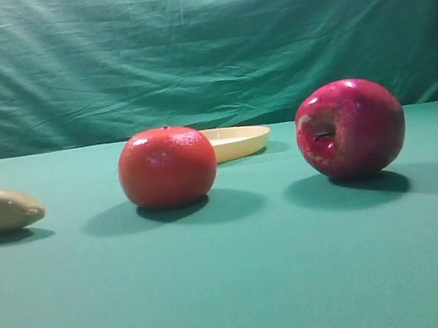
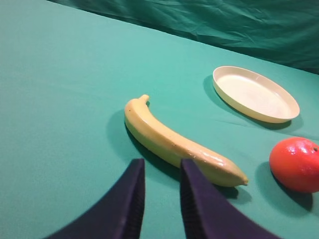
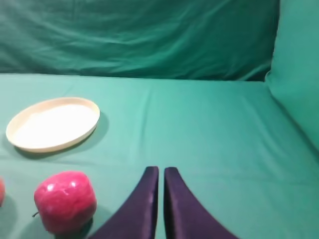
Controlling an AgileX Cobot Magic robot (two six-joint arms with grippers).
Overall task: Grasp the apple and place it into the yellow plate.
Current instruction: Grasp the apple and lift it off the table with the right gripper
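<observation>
The dark red apple point(image 1: 350, 127) rests on the green table at the right, its pale stem hollow turned sideways. In the right wrist view the apple point(image 3: 65, 201) lies low on the left, to the left of my right gripper point(image 3: 161, 172), which is shut with nothing between its fingers. The pale yellow plate point(image 1: 236, 141) sits farther back, behind the orange-red fruit, and holds nothing point(image 3: 54, 123). My left gripper point(image 2: 160, 167) hovers near the banana with its fingers a little apart, holding nothing; the plate point(image 2: 255, 93) is at its upper right.
An orange-red round fruit point(image 1: 167, 167) stands left of the apple, in front of the plate. A yellow banana point(image 2: 174, 142) lies at the table's left, just ahead of the left fingers. Green cloth hangs behind and folds up at the right point(image 3: 299, 74).
</observation>
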